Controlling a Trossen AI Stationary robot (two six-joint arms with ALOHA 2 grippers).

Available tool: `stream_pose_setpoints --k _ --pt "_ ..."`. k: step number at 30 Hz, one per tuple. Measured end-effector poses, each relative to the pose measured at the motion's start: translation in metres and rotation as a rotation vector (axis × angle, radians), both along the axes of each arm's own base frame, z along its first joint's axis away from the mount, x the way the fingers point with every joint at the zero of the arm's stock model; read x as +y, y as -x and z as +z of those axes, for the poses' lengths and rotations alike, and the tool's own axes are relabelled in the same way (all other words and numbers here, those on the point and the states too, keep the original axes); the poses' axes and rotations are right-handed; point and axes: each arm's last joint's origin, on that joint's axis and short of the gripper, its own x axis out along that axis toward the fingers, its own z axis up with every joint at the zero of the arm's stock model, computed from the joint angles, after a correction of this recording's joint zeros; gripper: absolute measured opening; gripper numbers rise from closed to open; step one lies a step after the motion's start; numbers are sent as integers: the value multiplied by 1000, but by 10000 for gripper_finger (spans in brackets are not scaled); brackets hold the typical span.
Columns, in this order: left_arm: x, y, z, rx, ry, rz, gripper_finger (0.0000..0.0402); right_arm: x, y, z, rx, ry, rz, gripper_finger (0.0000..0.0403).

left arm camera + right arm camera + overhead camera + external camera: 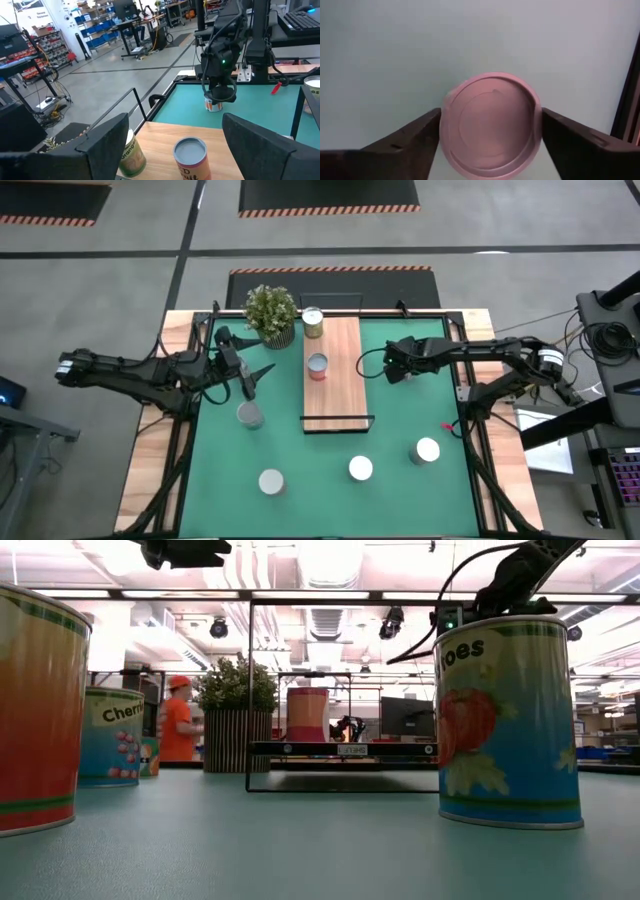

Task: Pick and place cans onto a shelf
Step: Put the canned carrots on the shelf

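Two cans on the shelf [338, 385], more on the green mat.
Right end effector [490, 132], fingers closed on a can [490, 125] right of the shelf; left end effector [250, 380] wide, empty, left of it.

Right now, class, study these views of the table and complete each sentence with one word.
Of the cans, ___ stand on the shelf.
The left end effector is ___ and holds nothing.
The right end effector grips a can that stands on the ___ mat.
Missing words: two; open; green.
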Motion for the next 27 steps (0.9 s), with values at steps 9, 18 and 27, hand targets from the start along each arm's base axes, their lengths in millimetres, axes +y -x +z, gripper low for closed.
stream_pose_setpoints --k 9,18,27 --pt "0 0 0 0 0 0 302 2 3 8 -48 -20 10 268" --pt "0 0 0 -3 6 1 302 5 3 50 -212 2 107 282" --pt "0 0 0 -3 7 1 302 30 -26 98 -411 62 341 283"
